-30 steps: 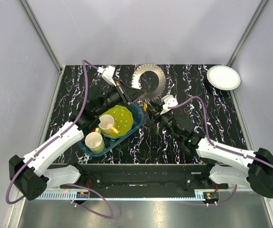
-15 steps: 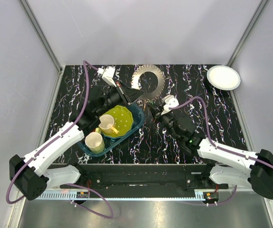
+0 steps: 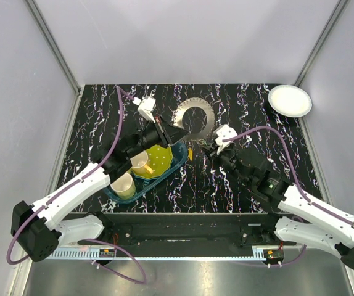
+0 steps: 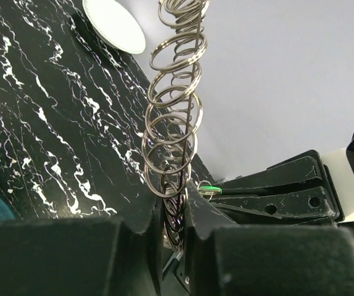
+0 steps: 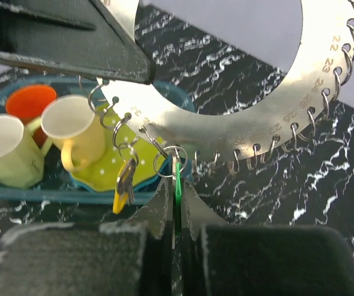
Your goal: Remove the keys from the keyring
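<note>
Now, keyring (image 3: 197,115): flat silver crescent with numbered holes, small rings (image 5: 165,164) along its edge; held over the far middle of the counter (image 3: 251,111), just beyond the tray's far right corner, tilted up.
Left hand (image 4: 174,213): fingers clamped on the keyring's near-left end, the plate edge-on between them.
Right hand (image 5: 176,197): fingers pressed together on the green key, right of the tray and just near of the keyring.
Green key (image 5: 177,177): hangs from one small ring on the keyring's near edge, its lower part hidden between the right fingers.
Yellow key (image 5: 123,185): hangs free from the next ring to the left, over the tray edge.
Tray (image 3: 178,157): teal, on the counter near-left of the keyring; holds a yellow dotted plate (image 3: 160,155) and three cups (image 3: 123,184).
White plate (image 3: 290,100): far right corner of the counter, well apart from both hands.
</note>
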You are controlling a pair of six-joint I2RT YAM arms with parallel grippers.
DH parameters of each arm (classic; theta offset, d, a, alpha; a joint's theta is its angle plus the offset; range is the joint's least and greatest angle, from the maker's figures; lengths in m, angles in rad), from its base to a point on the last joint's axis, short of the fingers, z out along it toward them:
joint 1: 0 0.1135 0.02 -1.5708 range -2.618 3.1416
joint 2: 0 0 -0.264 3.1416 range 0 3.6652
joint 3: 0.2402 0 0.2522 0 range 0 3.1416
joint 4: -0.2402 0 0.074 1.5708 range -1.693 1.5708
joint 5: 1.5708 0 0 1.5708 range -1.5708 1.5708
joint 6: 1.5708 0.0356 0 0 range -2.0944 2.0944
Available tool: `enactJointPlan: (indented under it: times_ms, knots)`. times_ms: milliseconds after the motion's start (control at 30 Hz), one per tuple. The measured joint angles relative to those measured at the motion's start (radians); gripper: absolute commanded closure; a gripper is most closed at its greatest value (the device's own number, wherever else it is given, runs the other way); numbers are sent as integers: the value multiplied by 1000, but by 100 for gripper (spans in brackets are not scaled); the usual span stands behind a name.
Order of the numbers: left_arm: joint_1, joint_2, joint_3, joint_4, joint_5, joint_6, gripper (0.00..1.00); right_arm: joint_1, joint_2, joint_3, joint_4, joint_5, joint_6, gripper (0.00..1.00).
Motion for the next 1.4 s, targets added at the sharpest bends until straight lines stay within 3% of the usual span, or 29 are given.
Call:
enactJointPlan:
  times_ms: [367, 467, 667, 933, 1133, 1400]
  knots:
    - [22, -1, -37, -61, -15, 43, 44, -2, -15, 85, -196, 45, -139, 100]
    - [27, -14, -36, -107, -27, 84, 40, -1, -5, 115, -239, 47, -177, 100]
    - [31, -44, 54, -264, -5, 284, 41, -2, -6, 167, -314, 9, -223, 100]
    - [32, -131, 101, -275, 220, 565, 44, -1, -38, 176, -366, -149, -273, 100]
    - [0, -138, 91, -262, 348, 649, 48, -2, -45, 176, -368, -238, -271, 100]
    - [-67, -130, 50, -260, 392, 702, 51, -2, -47, 168, -351, -330, -259, 100]
